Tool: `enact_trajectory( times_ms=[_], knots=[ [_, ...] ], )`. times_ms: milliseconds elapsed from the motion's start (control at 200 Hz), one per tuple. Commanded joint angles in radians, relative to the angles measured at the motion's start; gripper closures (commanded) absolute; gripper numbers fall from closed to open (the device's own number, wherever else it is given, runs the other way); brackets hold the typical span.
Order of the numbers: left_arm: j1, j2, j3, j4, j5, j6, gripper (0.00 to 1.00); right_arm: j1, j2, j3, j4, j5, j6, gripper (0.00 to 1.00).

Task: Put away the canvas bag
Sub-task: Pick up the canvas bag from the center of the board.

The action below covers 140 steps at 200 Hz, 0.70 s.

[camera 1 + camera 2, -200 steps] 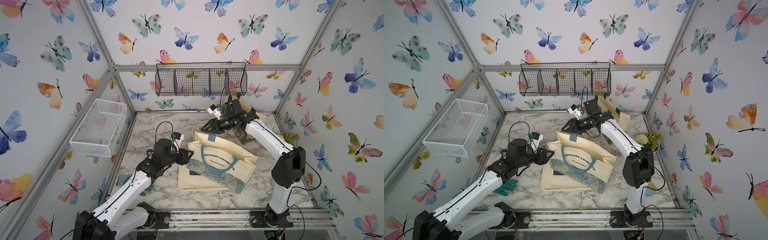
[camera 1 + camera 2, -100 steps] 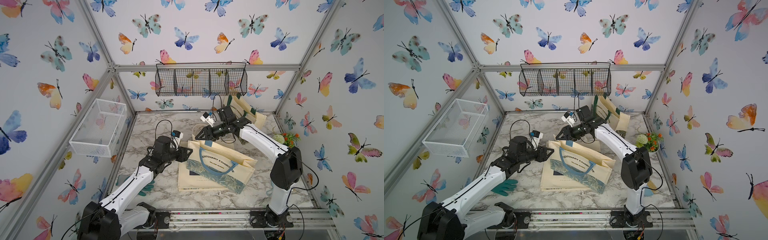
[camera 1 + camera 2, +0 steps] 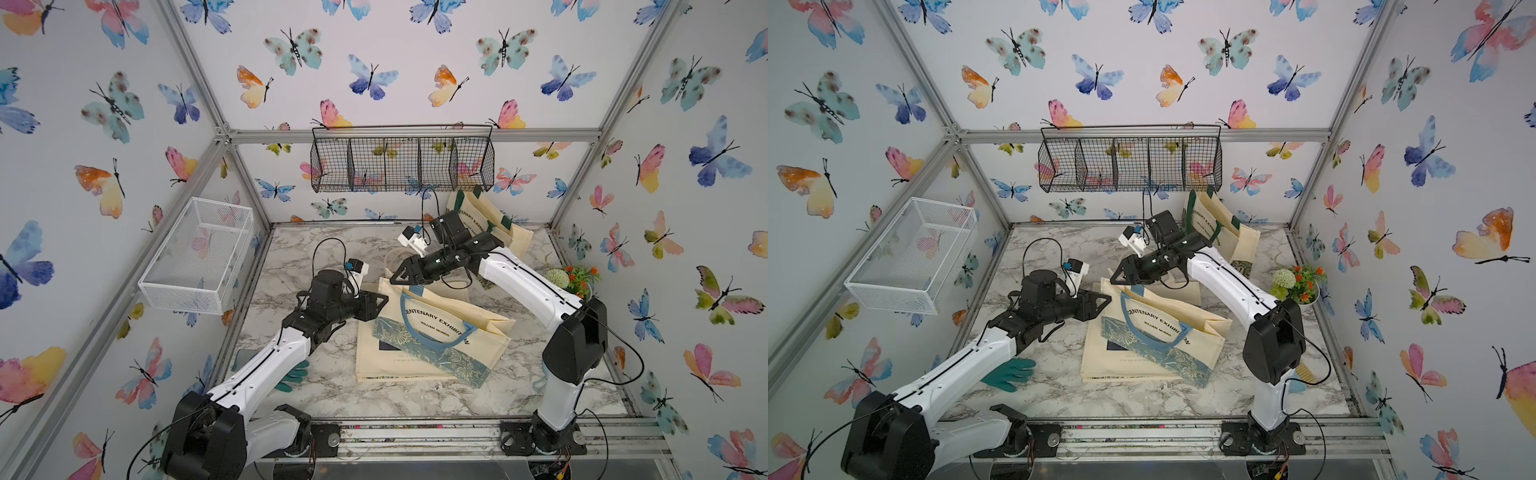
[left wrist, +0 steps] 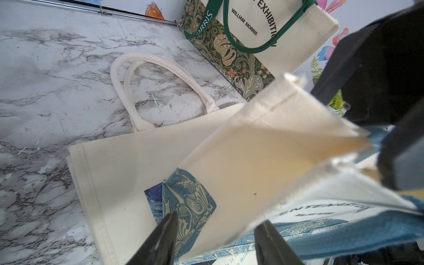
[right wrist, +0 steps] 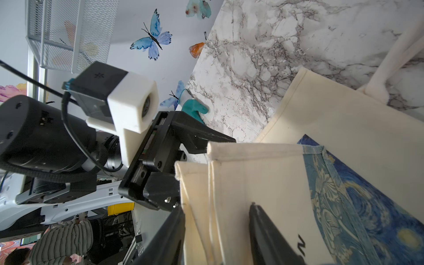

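Marble table [image 3: 299, 249]: cream tote [image 4: 119, 165], teal glove [image 3: 1007, 374], flower pot [image 3: 573, 278].

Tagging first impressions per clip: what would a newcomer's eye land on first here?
Watercolour butterflies cover the walls. Mid-table, a cream canvas bag with blue handles stands half raised: the right arm's fingers are open around its rim, the left arm's fingers straddle a corner. A black wire basket hangs at the back, above.

We log a black wire basket [image 3: 401, 166] on the back wall and a white mesh basket [image 3: 178, 293] on the side wall. A green glove [image 3: 1009, 374] lies on the marble table [image 3: 332, 390]. There are potted flowers [image 3: 573, 278] by the far side wall, and a green-handled bag [image 3: 478, 216] leans at the back. A printed cream bag [image 4: 128, 160] lies flat. Butterfly wallpaper all around.
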Motion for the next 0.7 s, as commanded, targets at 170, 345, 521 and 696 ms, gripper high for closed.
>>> enact_trajectory(
  times_ms=[170,345,521,696],
  knots=[
    [0.007,0.015,0.014,0.044,0.025,-0.015,0.43,0.067,0.054,0.179,-0.212,0.160,-0.089,0.51],
    [0.008,0.012,0.013,0.047,0.029,-0.016,0.44,0.111,0.091,0.215,-0.270,0.238,-0.099,0.51],
    [0.010,0.003,0.008,0.042,0.028,-0.013,0.44,0.138,0.102,0.218,-0.286,0.296,-0.098,0.52],
    [0.011,0.000,0.008,0.044,0.031,-0.013,0.44,0.160,0.102,0.230,-0.310,0.385,-0.095,0.52]
  ],
)
